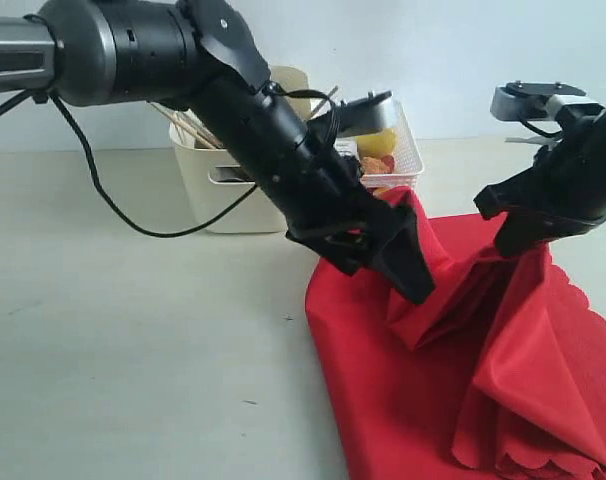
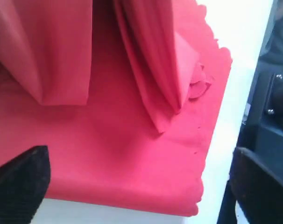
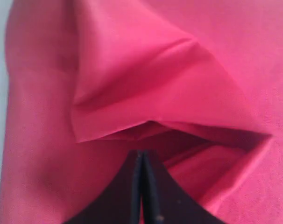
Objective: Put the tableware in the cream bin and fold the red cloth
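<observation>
A pale, off-white counter carries everything, its surface plain apart from a few small dark specks. The cream bin stands upright on it toward the back. Just to the right of the bin stands a white lattice basket; whether the two touch cannot be told. To the right of the bin and nearer the camera, the red cloth is spread over the counter, its left edge running away from the bin. The part of it closest to the bin lies flat, while farther right it rises off the counter in steep pleated folds, and its scalloped edge lies farthest from the bin
</observation>
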You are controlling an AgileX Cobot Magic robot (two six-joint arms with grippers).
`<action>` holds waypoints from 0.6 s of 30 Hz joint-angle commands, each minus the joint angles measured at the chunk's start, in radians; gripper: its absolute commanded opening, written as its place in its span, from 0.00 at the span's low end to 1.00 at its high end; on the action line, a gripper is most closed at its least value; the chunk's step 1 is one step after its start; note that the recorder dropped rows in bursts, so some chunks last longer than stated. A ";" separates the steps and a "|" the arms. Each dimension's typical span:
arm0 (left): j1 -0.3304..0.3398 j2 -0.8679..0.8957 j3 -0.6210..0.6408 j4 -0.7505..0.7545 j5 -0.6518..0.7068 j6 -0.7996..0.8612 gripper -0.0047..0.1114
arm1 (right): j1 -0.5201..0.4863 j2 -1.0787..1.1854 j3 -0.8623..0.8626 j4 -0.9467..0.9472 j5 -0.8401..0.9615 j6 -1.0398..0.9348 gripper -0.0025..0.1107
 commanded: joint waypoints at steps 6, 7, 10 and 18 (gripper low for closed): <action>-0.025 -0.008 0.172 -0.013 -0.276 0.300 0.91 | 0.001 0.110 -0.001 0.037 0.021 -0.116 0.02; -0.030 -0.008 0.185 -0.013 -0.302 0.322 0.88 | 0.001 0.129 -0.001 0.021 0.017 -0.116 0.02; -0.053 0.003 0.200 -0.013 -0.373 0.384 0.71 | 0.001 0.191 -0.005 -0.050 -0.024 -0.059 0.02; -0.083 0.049 0.200 -0.011 -0.494 0.433 0.08 | 0.001 0.219 -0.024 -0.199 -0.175 0.130 0.02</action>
